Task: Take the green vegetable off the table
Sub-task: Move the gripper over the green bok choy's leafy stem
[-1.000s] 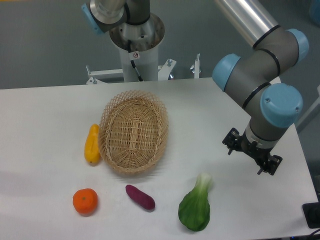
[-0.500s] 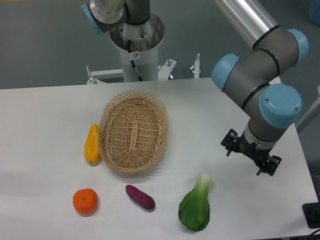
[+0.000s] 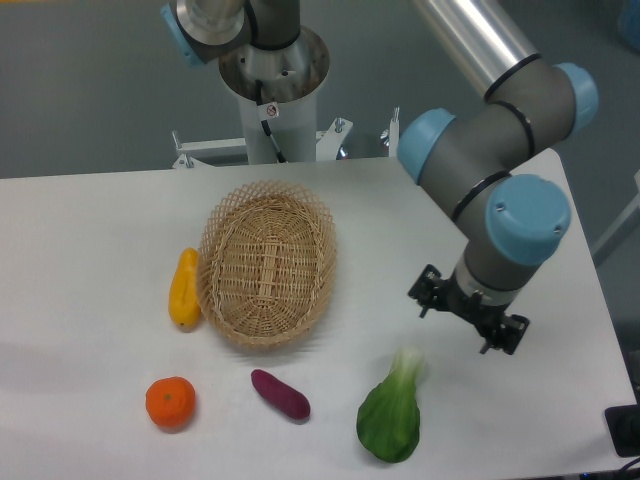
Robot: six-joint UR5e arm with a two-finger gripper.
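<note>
The green vegetable (image 3: 391, 418) lies on the white table (image 3: 100, 220) near the front edge, its dark leaf toward the front and its pale stem pointing up-right. My gripper (image 3: 467, 318) hangs above the table just up and right of the stem, apart from it. Its fingers are wide open and hold nothing.
A wicker basket (image 3: 267, 264) sits mid-table with a yellow elongated fruit (image 3: 184, 289) against its left side. An orange (image 3: 170, 403) and a small purple eggplant-like piece (image 3: 280, 394) lie near the front, left of the vegetable. The arm's base column (image 3: 272, 95) stands behind the table.
The arm has swung left, bringing the gripper closer to the vegetable's stem. The objects on the table have not moved.
</note>
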